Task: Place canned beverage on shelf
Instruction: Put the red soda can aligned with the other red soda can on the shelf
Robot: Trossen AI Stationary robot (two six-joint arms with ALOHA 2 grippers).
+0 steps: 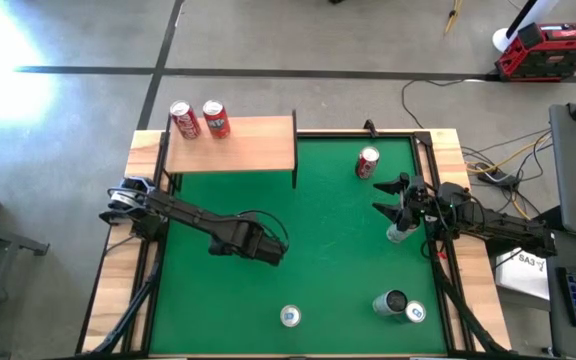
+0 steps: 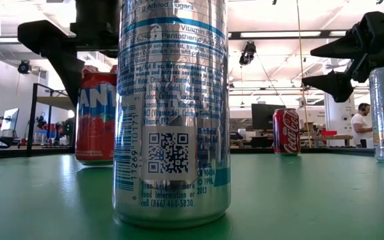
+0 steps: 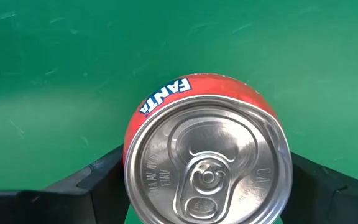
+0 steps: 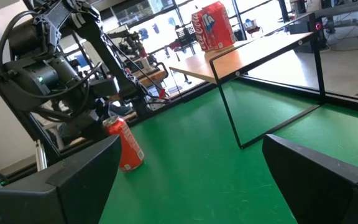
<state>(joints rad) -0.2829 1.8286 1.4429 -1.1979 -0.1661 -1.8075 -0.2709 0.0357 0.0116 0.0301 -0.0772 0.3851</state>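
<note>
Presently, findings run from the front of the table to the back.
Front edge: tall silver can and two more cans stand untouched on the green mat.
Left gripper: mid-mat, fingers spread either side of a red Fanta can; contact cannot be told, judged not yet clamped.
Fanta can: upright, silver lid, tab unopened.
Right gripper: spread wide, empty, above a silver can.
Coca-Cola can: on the mat, waiting.
Light-wood shelf on black legs: two red cans already placed.
Progress: judged about a quarter; six remain.
</note>
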